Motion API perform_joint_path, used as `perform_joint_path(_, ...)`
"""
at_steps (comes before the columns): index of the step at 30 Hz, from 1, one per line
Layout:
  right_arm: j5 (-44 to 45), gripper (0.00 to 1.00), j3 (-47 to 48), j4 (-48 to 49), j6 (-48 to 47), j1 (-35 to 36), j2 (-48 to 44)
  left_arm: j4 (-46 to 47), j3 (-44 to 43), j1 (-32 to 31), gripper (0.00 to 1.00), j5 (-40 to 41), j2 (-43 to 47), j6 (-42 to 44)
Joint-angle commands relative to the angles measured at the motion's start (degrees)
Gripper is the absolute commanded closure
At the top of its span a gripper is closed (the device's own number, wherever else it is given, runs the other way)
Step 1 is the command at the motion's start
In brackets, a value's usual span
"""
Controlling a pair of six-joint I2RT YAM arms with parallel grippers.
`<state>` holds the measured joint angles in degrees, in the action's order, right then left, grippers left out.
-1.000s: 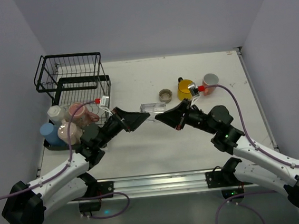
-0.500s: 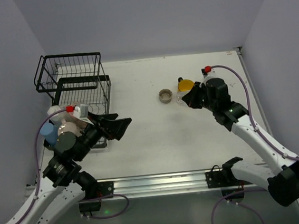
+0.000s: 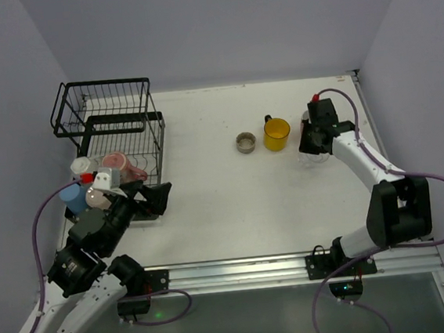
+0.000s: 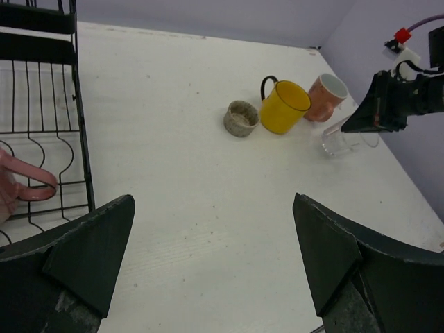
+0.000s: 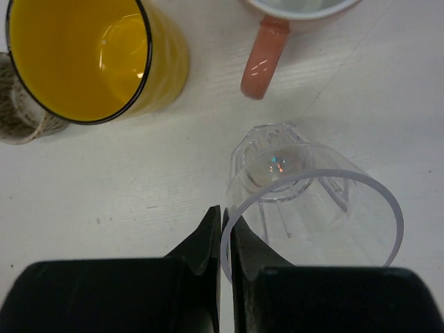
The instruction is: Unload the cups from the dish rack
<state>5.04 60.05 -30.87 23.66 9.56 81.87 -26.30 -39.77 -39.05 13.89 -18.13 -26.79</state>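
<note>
Moved: since a second ago my arms have parted from their meeting at mid-table. My left gripper [image 3: 153, 198] has swung back to the dish rack [image 3: 107, 118], and my right gripper [image 5: 222, 232] has carried the clear glass [image 5: 305, 198] out to two o'clock.
Left jaws: spread wide and holding nothing, at the rack's five o'clock corner.
Right jaws: pinched tight on the glass rim, one finger inside the wall and one outside.
Clear glass: at three o'clock of the yellow mug [image 3: 276, 133], with the salmon mug [image 4: 326, 96] just beyond it. I cannot tell whether its base has met the table.
Unloaded: the yellow mug, the salmon mug, and the small beige cup [image 3: 245, 141] at nine o'clock of the yellow one.
In the rack: a pink mug [image 3: 120, 167] and a light blue cup [image 3: 72, 198], with paler cups beside them, at the table's eight o'clock.
Handling: I judge the glass light, stiff, slick and brittle. A rim pinch is a thin hold, so it wants a gentle set-down. The pink mug looks rigid, glazed and heavier, so I would take it across the wall at the rim.
</note>
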Motion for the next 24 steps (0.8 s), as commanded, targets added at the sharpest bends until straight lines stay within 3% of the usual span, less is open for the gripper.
perform_joint_path(1, 1.4, 1.00, 5.1, -2.2, -3.9, -1.5, 4.0, -2.1, 1.7, -0.2, 0.00, 2.7, -0.3, 2.4)
perform_joint_path(11, 2.5, 0.97, 8.8, -5.3, -6.3, -2.7, 11.6, -5.0, -0.3, -0.2, 0.00, 9.5, -4.4, 1.5)
perform_joint_path(18, 2.7, 0.47, 9.6, -5.3, -4.7, -2.6, 7.8, -6.6, -1.9, -0.2, 0.00, 15.0, -7.8, -0.3)
perform_joint_path(20, 1.1, 0.28, 8.9, -4.4, -4.1, -2.5, 3.3, -7.4, -2.8, -0.2, 0.00, 17.5, -9.3, -1.2)
perform_joint_path(24, -2.0, 0.03, 5.0, -0.4, -1.8, -0.9, -6.6, -10.2, -3.6, -0.2, 0.00, 23.6, -11.2, -6.2)
